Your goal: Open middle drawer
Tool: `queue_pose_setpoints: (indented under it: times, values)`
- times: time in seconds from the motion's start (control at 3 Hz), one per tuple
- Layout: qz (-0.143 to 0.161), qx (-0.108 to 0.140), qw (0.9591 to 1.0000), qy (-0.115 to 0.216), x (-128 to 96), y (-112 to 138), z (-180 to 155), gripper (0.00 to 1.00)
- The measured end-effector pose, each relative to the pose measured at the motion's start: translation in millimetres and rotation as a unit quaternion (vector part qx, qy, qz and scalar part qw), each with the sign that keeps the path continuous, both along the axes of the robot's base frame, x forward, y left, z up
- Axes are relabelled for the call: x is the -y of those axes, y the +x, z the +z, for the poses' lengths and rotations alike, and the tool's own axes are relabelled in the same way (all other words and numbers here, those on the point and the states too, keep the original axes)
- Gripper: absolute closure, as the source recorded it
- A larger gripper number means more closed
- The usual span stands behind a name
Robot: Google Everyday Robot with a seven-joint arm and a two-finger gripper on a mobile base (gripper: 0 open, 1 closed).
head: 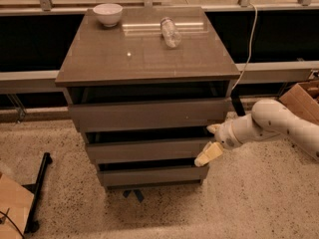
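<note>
Grey-brown middle drawer [147, 151], hand [211, 142] at its end

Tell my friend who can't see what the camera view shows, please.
A white robot arm's gripper sits at the right end of the middle drawer, its fingers spread apart, one higher and one lower. The grey-brown three-drawer cabinet carries a white bowl and a clear bottle lying on its side.

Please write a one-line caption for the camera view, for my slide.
Robot gripper at the right end of the middle drawer of a three-drawer cabinet.
</note>
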State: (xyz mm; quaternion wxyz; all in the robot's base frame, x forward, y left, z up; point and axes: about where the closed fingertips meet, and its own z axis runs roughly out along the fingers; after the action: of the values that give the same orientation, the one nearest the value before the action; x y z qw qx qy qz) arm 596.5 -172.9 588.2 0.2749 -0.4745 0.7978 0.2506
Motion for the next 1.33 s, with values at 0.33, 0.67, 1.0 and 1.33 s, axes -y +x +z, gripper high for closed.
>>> queue_pose_setpoints:
  times: [0.33,0.67,1.0,1.33]
  values:
    - [0.0,0.0,1.0,0.0,0,0,0,0.0]
    - [-0.031,-0.01,0.9995,0.002,3,0,-12,0.0]
    - [-0.054,-0.003,0.9985,0.01,5,17,-30,0.0]
    - [-0.068,-0.005,0.9975,0.021,8,31,-51,0.0]
